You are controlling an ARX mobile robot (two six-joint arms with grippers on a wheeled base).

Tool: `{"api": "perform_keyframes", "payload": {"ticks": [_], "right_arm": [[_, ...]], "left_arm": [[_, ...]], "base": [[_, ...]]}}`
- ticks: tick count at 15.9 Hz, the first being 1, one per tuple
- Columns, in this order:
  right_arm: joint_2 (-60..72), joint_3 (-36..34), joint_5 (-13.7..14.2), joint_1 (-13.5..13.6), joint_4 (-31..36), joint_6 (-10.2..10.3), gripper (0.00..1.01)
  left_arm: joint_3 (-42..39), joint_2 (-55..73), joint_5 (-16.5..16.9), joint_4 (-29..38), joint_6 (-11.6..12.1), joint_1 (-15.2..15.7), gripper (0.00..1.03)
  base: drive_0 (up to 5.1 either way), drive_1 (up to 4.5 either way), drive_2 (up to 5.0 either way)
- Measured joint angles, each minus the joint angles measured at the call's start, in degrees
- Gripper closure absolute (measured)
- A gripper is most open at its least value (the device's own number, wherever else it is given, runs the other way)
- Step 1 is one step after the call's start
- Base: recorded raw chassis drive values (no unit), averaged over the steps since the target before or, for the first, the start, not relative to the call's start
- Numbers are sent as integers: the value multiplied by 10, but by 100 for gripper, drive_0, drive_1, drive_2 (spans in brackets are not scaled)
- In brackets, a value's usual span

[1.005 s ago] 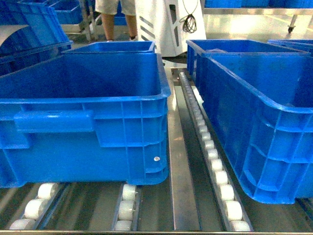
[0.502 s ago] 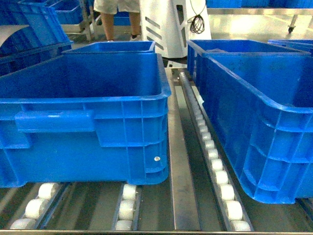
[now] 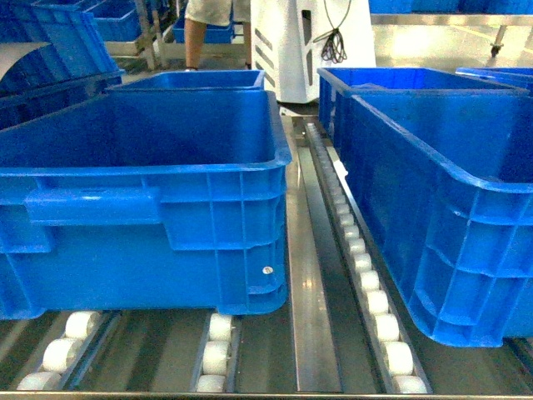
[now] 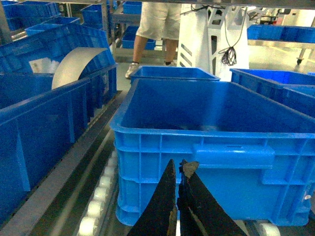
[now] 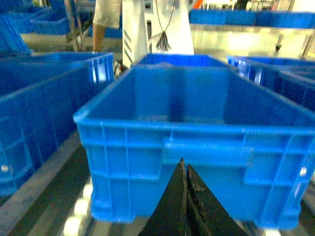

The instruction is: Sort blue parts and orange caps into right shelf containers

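No blue parts and no orange caps show in any view. Two large blue bins sit on a roller shelf, the left bin [image 3: 141,208] and the right bin [image 3: 450,217]. What lies on their floors is too dim to tell. Neither gripper shows in the head view. In the left wrist view my left gripper [image 4: 178,164] is shut with nothing in it, just in front of the left bin's near wall [image 4: 206,147]. In the right wrist view my right gripper [image 5: 184,164] is shut and empty, facing the near wall of the right bin [image 5: 197,147].
A line of white rollers [image 3: 366,283] and a steel rail [image 3: 304,275] run between the bins. More blue bins stand behind [image 3: 191,80] and at the far left [image 4: 44,113]. A person [image 3: 208,25] stands beside a white machine [image 3: 308,42] at the back.
The person at the back has stepped to the right. The white machine sits slightly further right in the head view. Both bins stay where they were.
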Motion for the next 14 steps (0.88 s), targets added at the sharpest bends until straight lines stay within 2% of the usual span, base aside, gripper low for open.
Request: {"api": "perform_keyframes", "payload": {"ticks": [1,2,3,6,8,12,14], "right_arm": [[-62,0,-1,0,-87,0,100],[-85,3,0,0,-73,0,100],[-85,0,0,0,-90,0,100],[-85,0,0,0,-85,0,100],[-85,0,0,0,-85,0,74],[-85,0,0,0,-85,0,4],[-85,0,0,0,-85,0,3]], "left_arm": [[0,-9,0,-10,0,0,101],[2,-49,1,-68,0,0,101],[0,-101,-3,-120,0,0,101],[0,-103,0,-109,1,0,101],[0,-103,0,-112,0,0,77],[0,-103,0,-112,0,0,7],[0,-103,0,-112,2,0,5]], "base": [[0,0,0],[0,0,0],[0,0,0],[0,0,0],[0,0,0],[0,0,0],[0,0,0]]}}
